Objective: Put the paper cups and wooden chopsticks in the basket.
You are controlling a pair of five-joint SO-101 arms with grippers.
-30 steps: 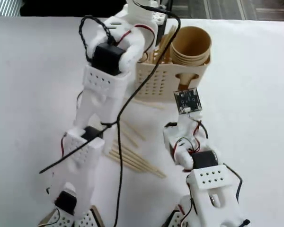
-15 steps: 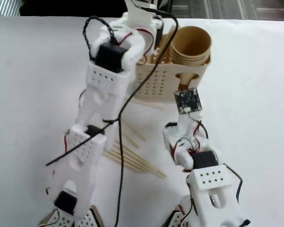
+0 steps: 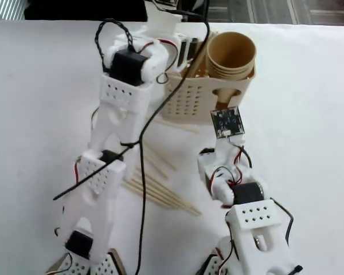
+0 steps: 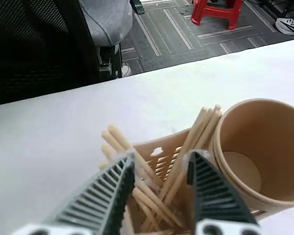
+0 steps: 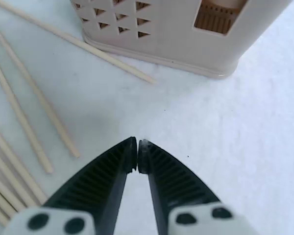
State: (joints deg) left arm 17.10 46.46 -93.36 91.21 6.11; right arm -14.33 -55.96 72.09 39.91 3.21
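A stack of paper cups stands in the right end of the beige basket. Several wooden chopsticks stand upright in its left end, beside the cups. My left gripper hangs open just above those standing chopsticks, holding nothing. More loose chopsticks lie on the table between the two arms. My right gripper is shut and empty, low over the table in front of the basket, with loose chopsticks off to one side.
The left arm stretches over the table to the basket, trailing a black cable. The right arm sits folded near the front edge. One chopstick lies along the basket's foot. The white table is bare on both outer sides.
The left arm has shifted a little, carrying its gripper left, toward the basket's left end. The right arm has not moved.
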